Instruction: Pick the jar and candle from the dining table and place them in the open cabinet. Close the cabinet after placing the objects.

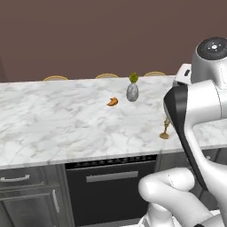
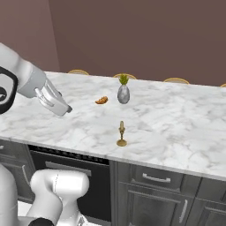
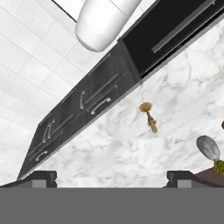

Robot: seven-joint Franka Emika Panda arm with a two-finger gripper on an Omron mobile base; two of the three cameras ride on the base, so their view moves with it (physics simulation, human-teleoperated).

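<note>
The candle (image 1: 165, 131) (image 2: 122, 134) (image 3: 149, 116), a slim cream stick in a small brass holder, stands upright on the dining table (image 1: 53, 119) (image 2: 176, 119) (image 3: 131, 148) close to its front edge. My gripper (image 2: 62, 106) (image 3: 111, 179) hangs above the marble well to the left of the candle. It is open, its fingertips wide apart with nothing between them. The jar and the cabinet are out of view.
A grey egg-shaped vase (image 1: 132, 91) (image 2: 123, 93) (image 3: 208, 148) with a green sprig and a small orange croissant (image 1: 112, 102) (image 2: 101, 100) sit farther back. Dark drawer fronts (image 2: 154, 178) run under the top. Chair backs (image 1: 55, 78) show beyond the far edge.
</note>
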